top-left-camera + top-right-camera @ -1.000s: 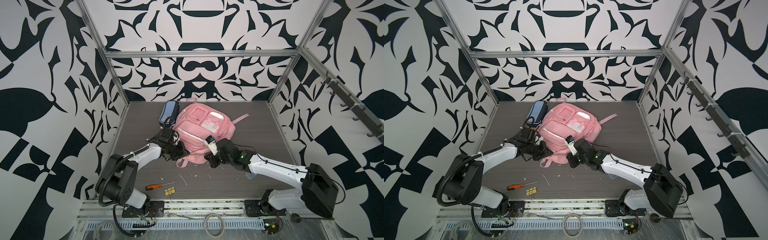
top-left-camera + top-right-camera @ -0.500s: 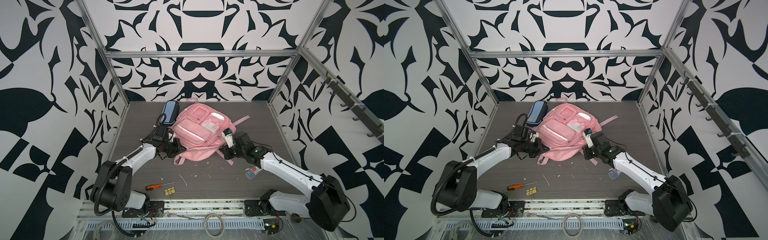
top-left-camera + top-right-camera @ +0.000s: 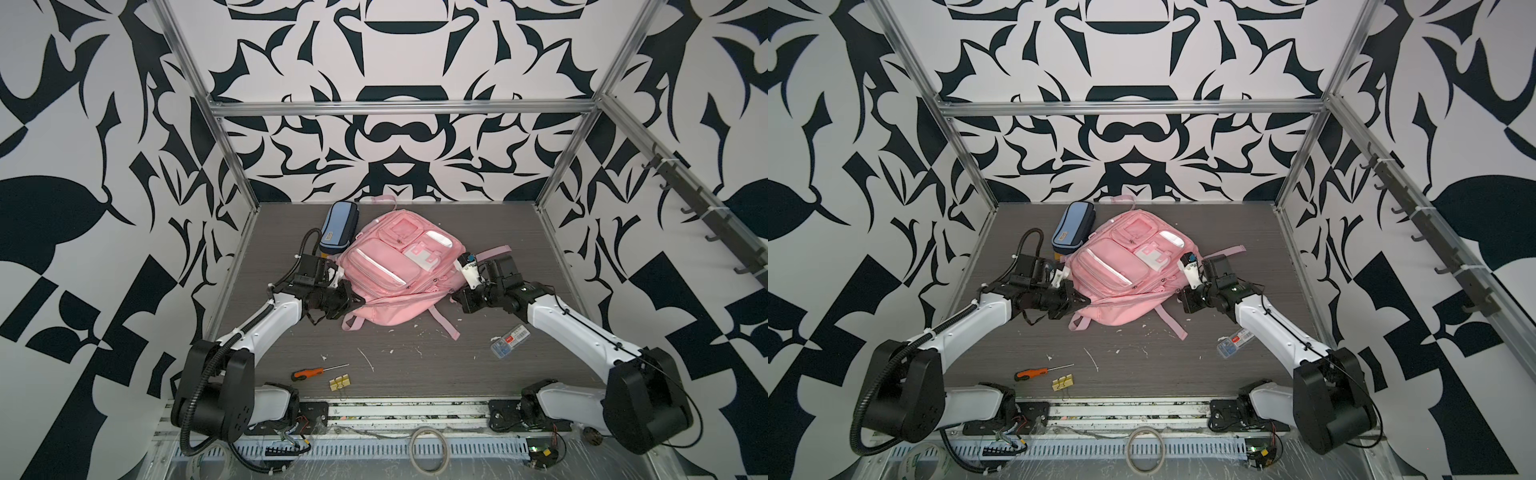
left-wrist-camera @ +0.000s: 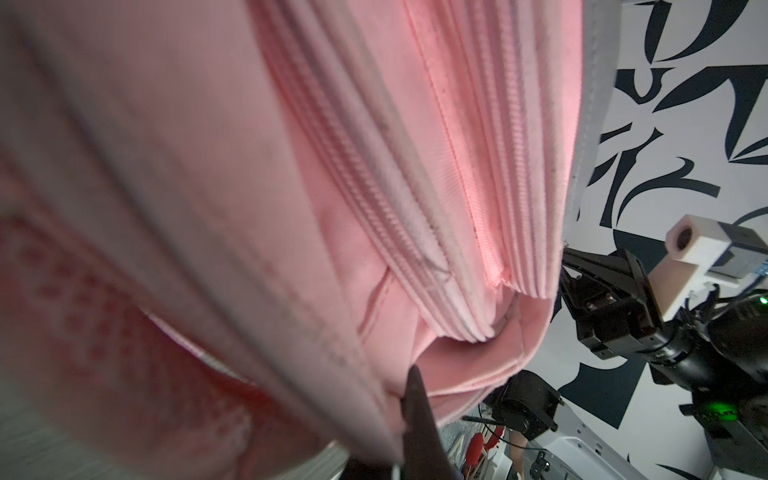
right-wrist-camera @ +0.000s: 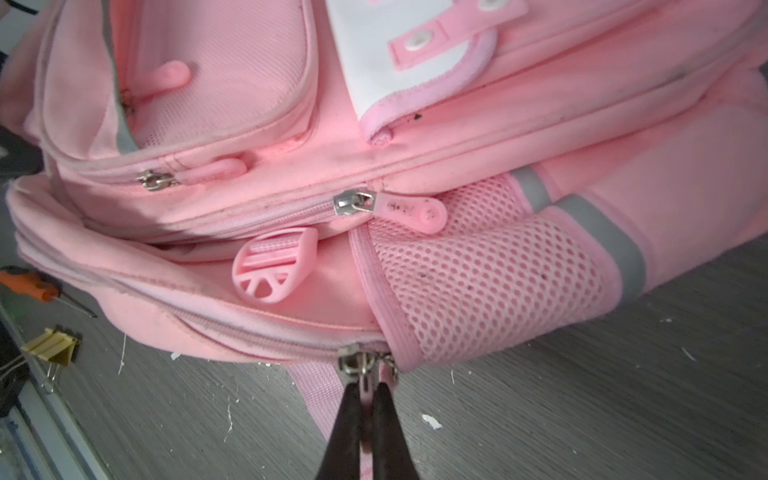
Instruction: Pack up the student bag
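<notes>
student bag (image 3: 399,266) lies between both grippers | we pinch its zip pull (image 5: 365,374) with the right gripper (image 5: 367,388) | we clamp its opposite corner with the left gripper (image 3: 355,301)

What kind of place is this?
Probably a robot test cell in a lab, not a classroom: patterned walls on an aluminium frame, a left arm and a right arm mounted at the front edge of the table.

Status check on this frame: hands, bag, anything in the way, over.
Left hand shut on student bag edge. Right hand shut on zip pull at bag's right side. Blue pencil case beside bag, not inside.
</notes>
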